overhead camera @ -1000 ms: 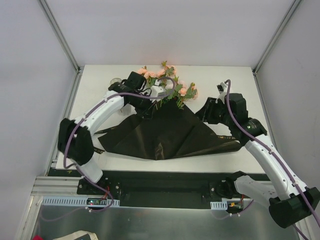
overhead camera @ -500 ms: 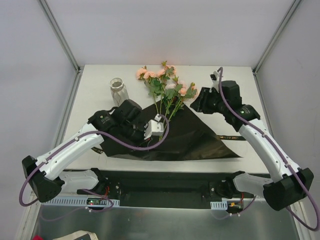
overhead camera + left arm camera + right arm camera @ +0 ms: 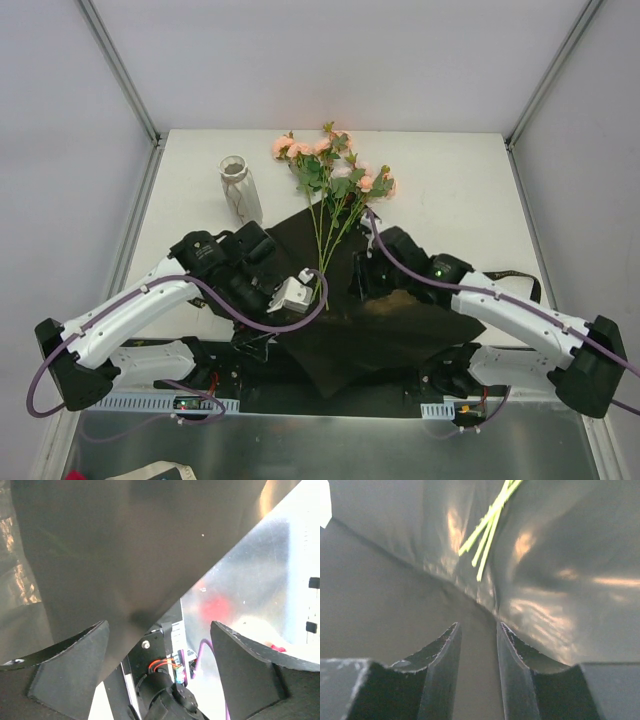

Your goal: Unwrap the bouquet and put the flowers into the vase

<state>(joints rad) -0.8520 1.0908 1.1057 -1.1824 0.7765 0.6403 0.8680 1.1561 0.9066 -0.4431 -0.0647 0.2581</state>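
Two arms are both down at the near side of the table (image 3: 450, 170), crowding a big sheet of black paper (image 3: 385, 325) that lies spread across the middle and spills over the near edge. The flowers (image 3: 330, 160) lie on top of it. Their pink heads are off the paper toward the far end of the table, and the thin green stems (image 3: 322, 235) run back toward the near side over the sheet. The vase (image 3: 240, 190) is over at the far side, just left of the flowers. From above it looks a bit tipped, but honestly I can't tell. The left gripper (image 3: 159, 630) sits at the sheet's near-left edge with its jaws spread wide, released and gripping nothing. In its own camera the paper just hangs beyond the fingers (image 3: 65, 672), and neither pad is on it. The right gripper (image 3: 478, 627) is over the middle of the sheet, just right of the stem ends, with its jaws drawn nearly together and only a slim gap between them. A ridge of the paper runs right up to that gap, but I can't tell whether it's actually pinching the fold or only resting against it. The stems show a little beyond its fingertips, not touching them.
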